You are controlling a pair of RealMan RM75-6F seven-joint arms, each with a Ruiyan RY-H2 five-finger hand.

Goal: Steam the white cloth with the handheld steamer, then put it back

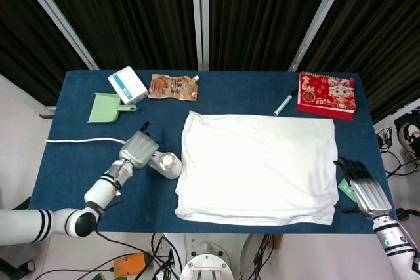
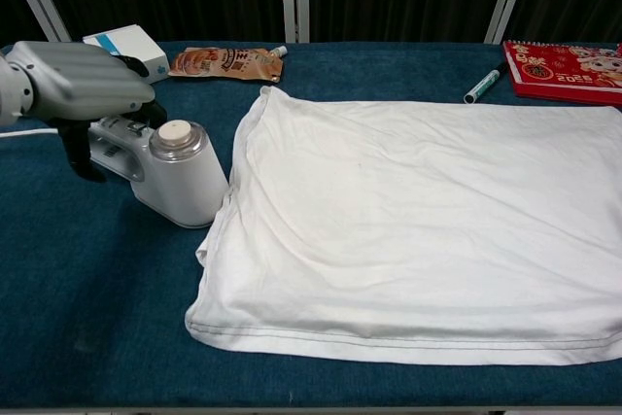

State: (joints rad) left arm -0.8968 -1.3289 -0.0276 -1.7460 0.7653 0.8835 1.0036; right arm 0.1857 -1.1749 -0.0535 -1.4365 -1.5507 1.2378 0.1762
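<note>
A table draped in dark blue fabric (image 1: 249, 90) carries a flat white cloth (image 1: 259, 165), white handheld steamer (image 2: 170, 174), green dustpan (image 1: 105, 108), white-and-blue box (image 1: 127, 84), orange pouch (image 1: 172, 87), marker (image 1: 283, 103) and red calendar (image 1: 327, 94).

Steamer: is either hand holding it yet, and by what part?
The left hand is over the steamer handle, fingers curling around it; a closed grip cannot be told. The right hand holds nothing.

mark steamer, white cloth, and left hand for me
steamer (image 2: 180, 177), chest view, on its white body below the round cap.
white cloth (image 1: 259, 165), head view, on the middle of the fabric.
left hand (image 2: 83, 80), chest view, on the back of the hand over the steamer's handle.
</note>
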